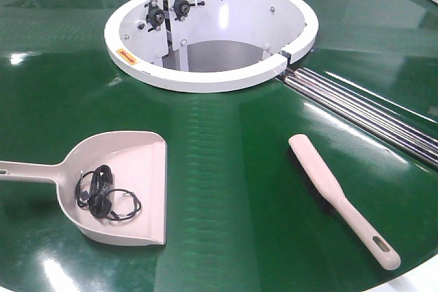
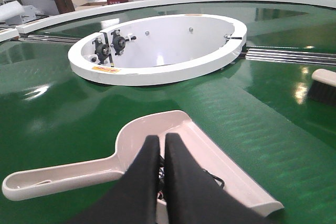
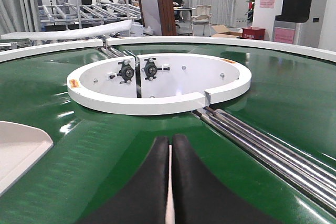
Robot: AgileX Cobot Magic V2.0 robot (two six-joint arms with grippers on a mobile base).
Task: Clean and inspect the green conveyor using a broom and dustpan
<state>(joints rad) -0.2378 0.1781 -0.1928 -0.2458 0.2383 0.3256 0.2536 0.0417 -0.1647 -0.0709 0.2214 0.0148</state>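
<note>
Two beige tools lie on the green conveyor point(image 1: 226, 169), well apart from each other. The dustpan point(image 1: 130, 182) sits on the left with its handle pointing left and its wide lip facing right; a tangle of black cord point(image 1: 102, 195) rests inside the scoop. The broom point(image 1: 342, 200) lies on the right at a slant, bristles down, its slotted handle end nearest the front edge. Behind them stands the white hub ring point(image 1: 205, 80), with silver rails point(image 1: 369, 111) running out from its right side. The left gripper point(image 2: 160, 142) is held up short of the dustpan with its black fingers pressed together, holding nothing. The right gripper point(image 3: 170, 145) is held up short of the broom, fingers likewise closed on nothing.
</note>
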